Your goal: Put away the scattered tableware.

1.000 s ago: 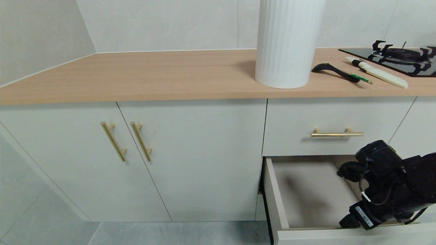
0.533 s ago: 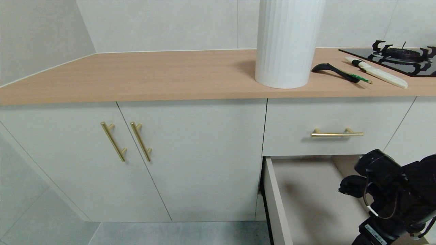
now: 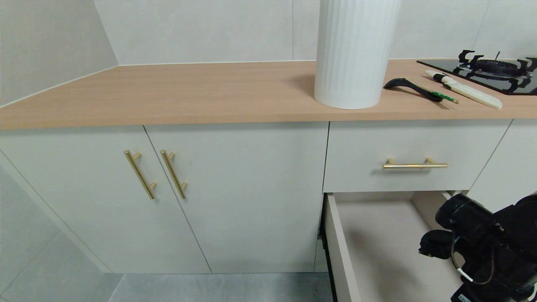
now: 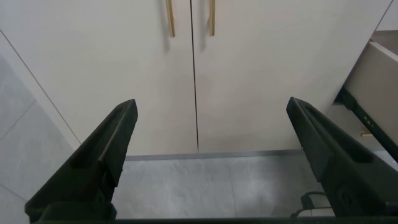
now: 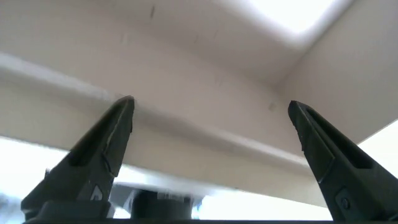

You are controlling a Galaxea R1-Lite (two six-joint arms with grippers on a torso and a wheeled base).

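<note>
Three pieces near white cylinder (image 3: 354,54): black ladle (image 3: 409,87), green stick (image 3: 445,97) hard to identify, white knife (image 3: 465,90). Below cylinder, open drawer (image 3: 335,235), front cut off. Left gripper (image 4: 209,106) and right gripper (image 5: 210,106) spread wide, empty.

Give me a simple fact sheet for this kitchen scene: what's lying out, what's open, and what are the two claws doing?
On the counter: black ladle, green-banded stick, white knife, all beside a tall white ribbed cylinder
Lower drawer: pulled open
Upper drawer: closed
Right gripper: open, holding nothing, at the lower drawer
Left gripper: open, holding nothing, facing the cabinet doors
</note>
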